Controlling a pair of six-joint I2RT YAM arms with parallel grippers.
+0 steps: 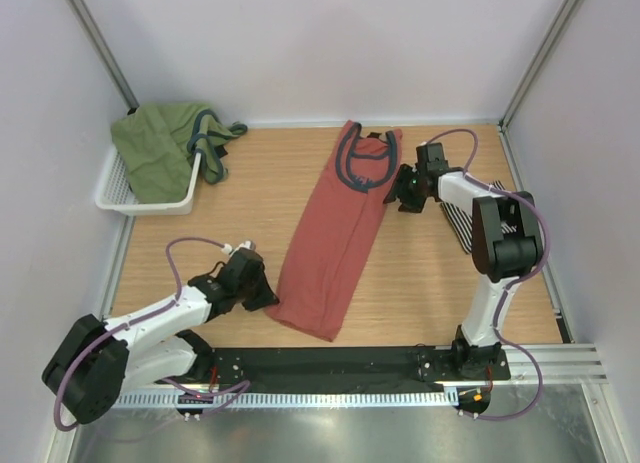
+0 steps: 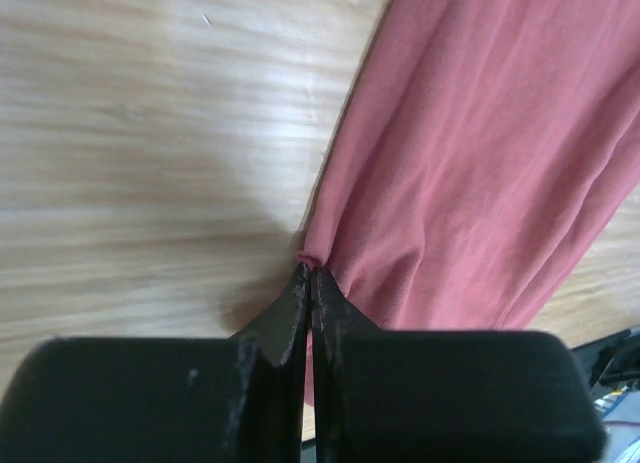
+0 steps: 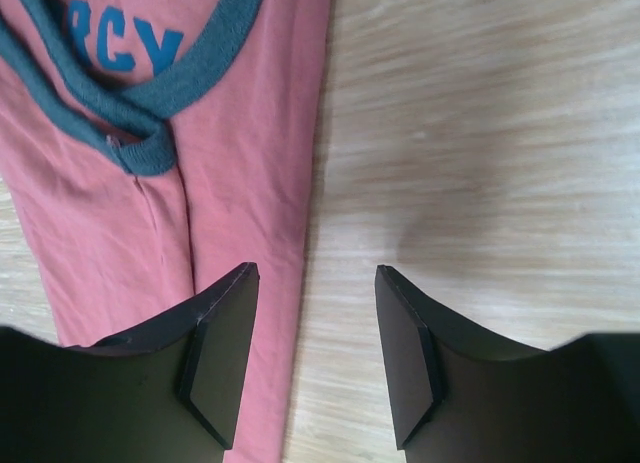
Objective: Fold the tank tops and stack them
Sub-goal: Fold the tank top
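Salmon-red and folded lengthwise into a long strip, the red top (image 1: 335, 233) lies slantwise on the wooden tabletop (image 1: 420, 283), its neck end at the far middle and its hem end towards the near left; dark teal trim (image 3: 200, 63) edges the neck and armholes, and the right wrist view shows blue letters (image 3: 115, 43) inside the neckline; the left hand (image 1: 272, 298) is low at the left side of the hem end, and in the left wrist view this hand (image 2: 308, 271) has its fingers pressed together with a small pucker of the red top (image 2: 480, 163) nipped between the tips, the rest of the cloth flat on the wood; the right hand (image 1: 400, 195) is just beside the neck end, on its right side; from its own camera the right hand (image 3: 315, 273) stands about half spread and holds nothing, one finger above the edge of the red top (image 3: 240, 163) and the other above bare wood; whether the fingers touch the cloth or the wood cannot be told; the striped top (image 1: 458, 221) lies at the right edge of the tabletop, partly hidden by the right arm; a white basket (image 1: 125, 205) sits in the far left corner, well apart from both tops, with a green cloth (image 1: 160, 148) heaped in it and hanging over its right rim.
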